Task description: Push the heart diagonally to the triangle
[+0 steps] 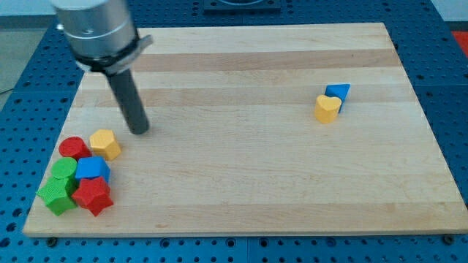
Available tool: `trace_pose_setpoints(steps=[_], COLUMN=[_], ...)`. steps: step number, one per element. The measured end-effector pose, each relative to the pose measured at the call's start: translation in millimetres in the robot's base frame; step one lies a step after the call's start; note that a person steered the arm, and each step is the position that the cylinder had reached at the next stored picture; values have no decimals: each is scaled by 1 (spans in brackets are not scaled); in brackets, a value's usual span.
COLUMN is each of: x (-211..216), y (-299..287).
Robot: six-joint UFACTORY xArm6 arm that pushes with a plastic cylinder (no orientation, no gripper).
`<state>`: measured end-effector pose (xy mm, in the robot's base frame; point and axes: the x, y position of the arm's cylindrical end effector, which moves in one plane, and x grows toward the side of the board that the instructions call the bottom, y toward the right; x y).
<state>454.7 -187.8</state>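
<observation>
the small yellow heart-shaped block (327, 109) sits toward the view's right on the pale wooden board (263, 183), touching the blue triangular block (338, 91) just up and right of it. far to the heart's left, my tip (139, 131) rests on the board; it's a bare dark rod, no hand to open or close. down-left of the heart's level, beside the tip, lies a yellow block (106, 143), then a cluster: red cylinder (73, 148), blue block (92, 169), green blocks (58, 186), red star-like block (93, 195).

Bright, even overhead light — soft short shadows under blocks, mild sheen on board (241, 146) top edge, focus slightly soft.
</observation>
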Motion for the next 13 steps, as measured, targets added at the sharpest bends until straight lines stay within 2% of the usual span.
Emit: trace_pose_setpoints(steps=[1, 4, 5, 8, 9, 10, 11, 12, 13], x=[12, 21, 22, 17, -23, -48, -43, 4, 15], y=[-12, -1, 48, 361, 380, 349, 288, 260, 259])
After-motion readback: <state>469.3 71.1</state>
